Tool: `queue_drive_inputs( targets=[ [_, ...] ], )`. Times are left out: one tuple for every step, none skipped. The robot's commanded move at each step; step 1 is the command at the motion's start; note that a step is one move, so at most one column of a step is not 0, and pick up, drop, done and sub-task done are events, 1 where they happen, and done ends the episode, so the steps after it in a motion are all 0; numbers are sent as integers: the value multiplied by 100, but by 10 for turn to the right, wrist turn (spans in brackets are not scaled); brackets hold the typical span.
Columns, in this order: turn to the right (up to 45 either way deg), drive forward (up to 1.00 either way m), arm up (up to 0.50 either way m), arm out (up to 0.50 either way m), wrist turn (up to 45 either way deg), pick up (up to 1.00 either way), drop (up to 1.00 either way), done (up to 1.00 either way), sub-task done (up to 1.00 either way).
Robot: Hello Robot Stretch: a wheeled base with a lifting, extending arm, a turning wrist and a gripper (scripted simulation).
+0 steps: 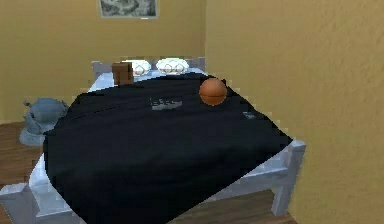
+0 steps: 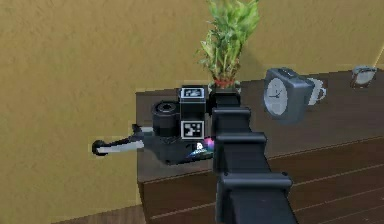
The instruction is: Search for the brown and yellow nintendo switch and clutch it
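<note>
Across the forward view's middle lies a bed (image 1: 290, 165) under a dark blanket (image 1: 150, 150), with yellow walls behind and a framed picture (image 1: 128, 8) at top centre. Upper middle: two white pillows (image 1: 172, 66), and just left of them a brown block (image 1: 122, 74) standing upright (possibly the nintendo switch; cannot tell from its shape). An orange ball (image 1: 212, 91) sits right of centre on the blanket, with a small flat dark item (image 1: 163, 103) to its left. A grey-blue heap (image 1: 42, 118) lies on the floor at the left edge. Arm side view: the arm (image 2: 245, 170) rises from bottom centre. The gripper (image 2: 108, 146) is at centre left, fingers against bare yellow wall, holding nothing; how the jaws stand cannot be told. A dark wood dresser (image 2: 330, 130) at right carries a potted plant (image 2: 228, 45) and a grey clock (image 2: 285, 95).
</note>
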Motion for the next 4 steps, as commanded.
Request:
queue_drive_inputs(
  targets=[
    [0, 0, 0, 0, 330, 0, 0, 0, 0],
    [0, 0, -12, 0, 0, 0, 0, 0, 0],
    [0, 0, 0, 0, 0, 100, 0, 0, 0],
    [0, 0, 10, 0, 0, 0, 0, 0, 0]
  ],
)
